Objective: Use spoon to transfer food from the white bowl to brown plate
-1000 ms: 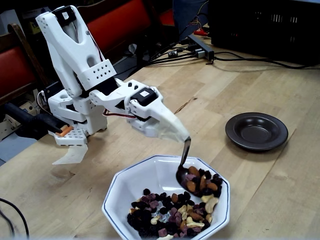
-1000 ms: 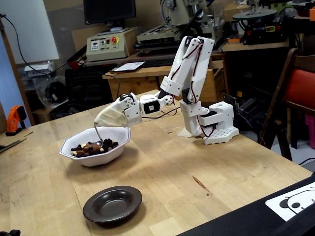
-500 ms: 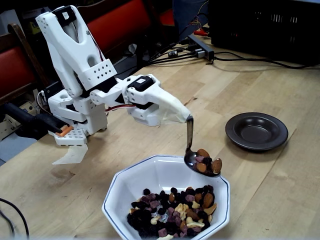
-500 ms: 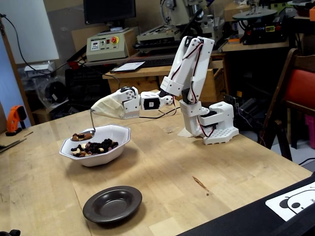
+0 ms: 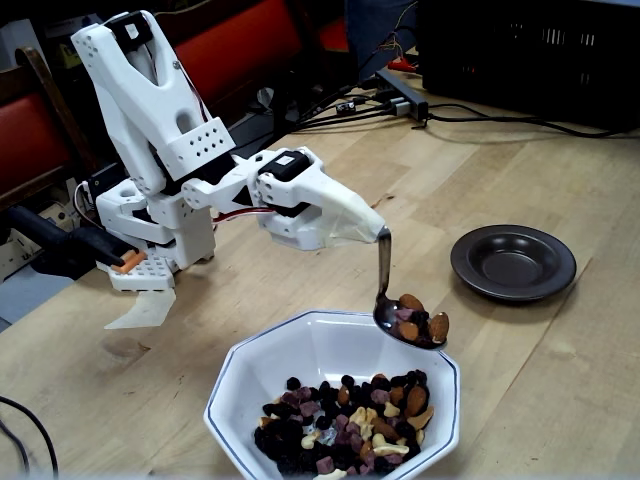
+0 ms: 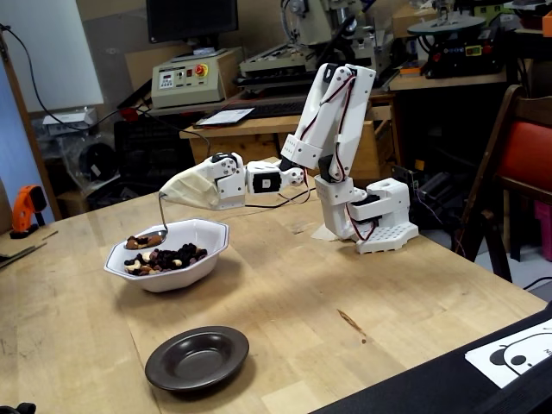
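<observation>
My gripper (image 5: 375, 232), wrapped in pale tape, is shut on the thin handle of the silver spoon (image 5: 384, 272). The spoon hangs down over the right rim of the white bowl (image 5: 296, 349), lifted clear of the pile. Its scoop carries food (image 5: 421, 321): almonds and dark pieces. More food (image 5: 345, 420) fills the front of the bowl. The brown plate (image 5: 513, 263) lies bare to the right, apart from the bowl. From the other side, the gripper (image 6: 167, 197) holds the spoon (image 6: 161, 218) above the white bowl (image 6: 172, 274), and the brown plate (image 6: 197, 357) sits nearer the camera.
The arm's white base (image 5: 150, 245) stands at the back left of the wooden table. Cables and a black crate (image 5: 530, 45) line the far edge. A black board (image 6: 448, 379) covers the near right corner, and an orange tool (image 6: 26, 207) sits at far left.
The spoon came up out of the food pile loaded with nuts and fruit, then drifted slightly right above the bowl's rim. The bowl and plate have not moved.
</observation>
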Available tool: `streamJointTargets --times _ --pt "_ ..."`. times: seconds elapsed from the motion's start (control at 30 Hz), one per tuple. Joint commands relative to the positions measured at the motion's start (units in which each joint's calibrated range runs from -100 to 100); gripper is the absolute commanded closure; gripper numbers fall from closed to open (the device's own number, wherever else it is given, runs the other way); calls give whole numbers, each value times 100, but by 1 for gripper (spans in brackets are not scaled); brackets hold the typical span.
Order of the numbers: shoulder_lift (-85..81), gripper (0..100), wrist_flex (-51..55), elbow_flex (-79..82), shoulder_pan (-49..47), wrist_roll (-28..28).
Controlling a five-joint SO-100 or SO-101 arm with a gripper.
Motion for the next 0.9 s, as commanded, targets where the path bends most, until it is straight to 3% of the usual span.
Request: streamJointTargets --times 0.0,0.43,0.87 --pt "-272 97 -88 -151 -54 -20" --pt "-289 97 -88 -151 -68 -20" --pt "-212 97 142 -886 -772 20"
